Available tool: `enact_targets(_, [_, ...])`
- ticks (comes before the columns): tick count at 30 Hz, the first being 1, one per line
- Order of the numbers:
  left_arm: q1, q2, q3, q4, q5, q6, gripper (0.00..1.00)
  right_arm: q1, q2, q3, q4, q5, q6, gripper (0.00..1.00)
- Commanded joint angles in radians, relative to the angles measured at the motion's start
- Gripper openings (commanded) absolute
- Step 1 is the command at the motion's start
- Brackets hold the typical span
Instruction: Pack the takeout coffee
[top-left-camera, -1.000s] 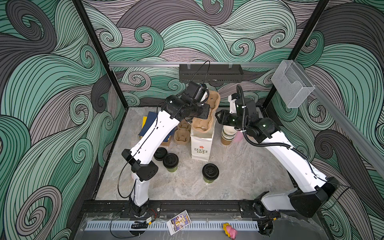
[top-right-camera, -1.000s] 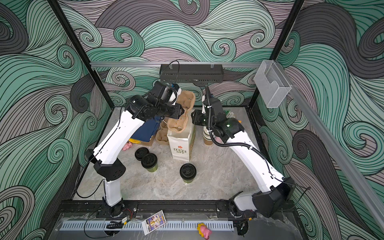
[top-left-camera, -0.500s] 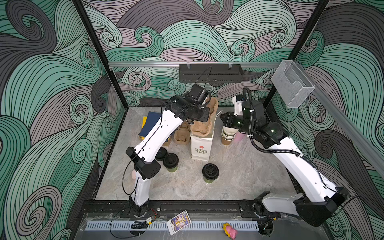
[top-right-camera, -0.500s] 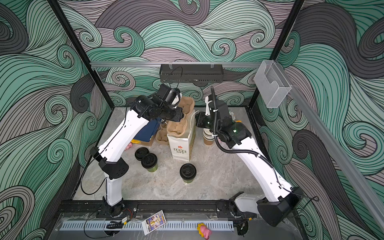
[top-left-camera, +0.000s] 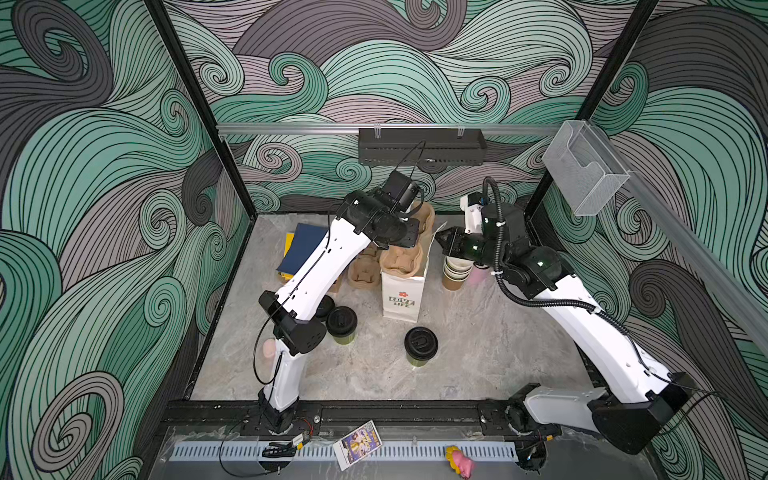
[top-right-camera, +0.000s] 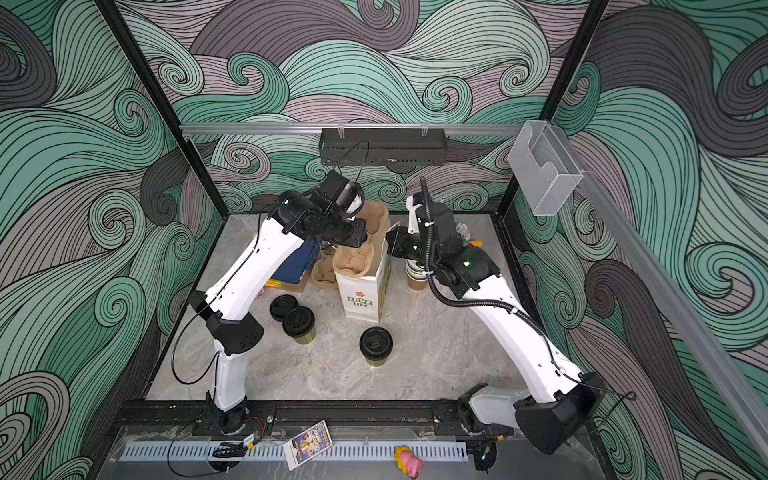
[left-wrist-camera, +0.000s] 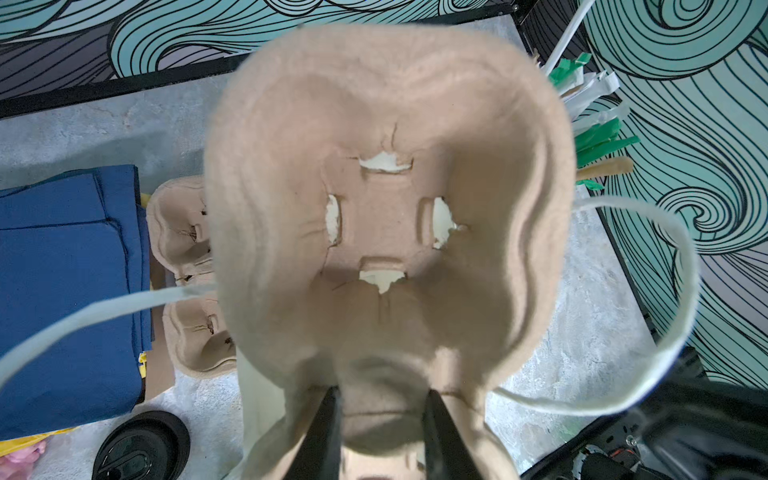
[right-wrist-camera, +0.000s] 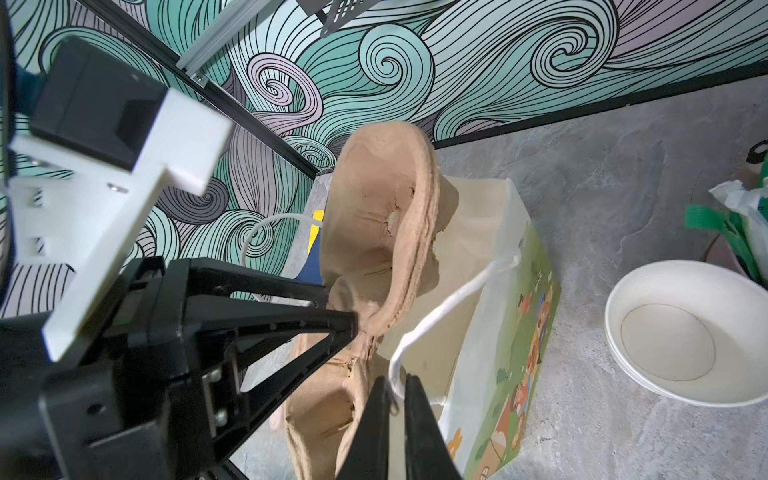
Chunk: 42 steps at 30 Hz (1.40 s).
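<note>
Table (top-left-camera: 478, 345) has paper bag (top-left-camera: 401, 291) upright mid-surface, right gripper (right-wrist-camera: 395, 384) pinching its white handle (right-wrist-camera: 451, 301). Pulp cup carrier (left-wrist-camera: 386, 208) roughly flat, at bag's open mouth, left gripper (left-wrist-camera: 380, 401) clamped on it. Lidded coffee cup (top-left-camera: 420, 345) before bag, second lidded cup (top-left-camera: 341, 324) nearer left edge, both unpacked. Early, I judge: seat carrier, load cups.

One black-lidded green cup (top-left-camera: 341, 325) stands upright, a second lidded cup (top-left-camera: 421, 345) upright nearby, apart.
</note>
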Motion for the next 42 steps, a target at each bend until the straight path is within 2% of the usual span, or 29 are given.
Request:
enact_targets(1, [0.007, 0.024, 0.059, -0.016, -0.014, -0.001, 0.14, -0.004, -0.046, -0.015, 0.008, -0.016, -0.014, 0.17])
enact_targets(7, [0.009, 0.028, 0.064, 0.031, -0.022, -0.005, 0.14, -0.004, -0.084, -0.068, -0.022, -0.027, -0.044, 0.28])
enact_targets(10, [0.013, 0.040, 0.064, 0.049, -0.027, -0.006, 0.14, -0.004, -0.099, -0.095, -0.030, -0.035, -0.049, 0.30])
enact_targets(17, [0.015, 0.064, 0.057, 0.081, -0.037, -0.010, 0.14, -0.004, -0.137, -0.116, -0.047, -0.035, -0.058, 0.31])
enact_targets(24, [0.014, 0.052, -0.010, 0.121, -0.037, -0.032, 0.14, -0.004, -0.165, -0.137, -0.051, -0.031, -0.066, 0.32])
enact_targets(42, [-0.016, -0.016, -0.093, 0.033, -0.072, -0.043, 0.14, -0.005, -0.221, -0.196, -0.073, 0.030, -0.065, 0.34])
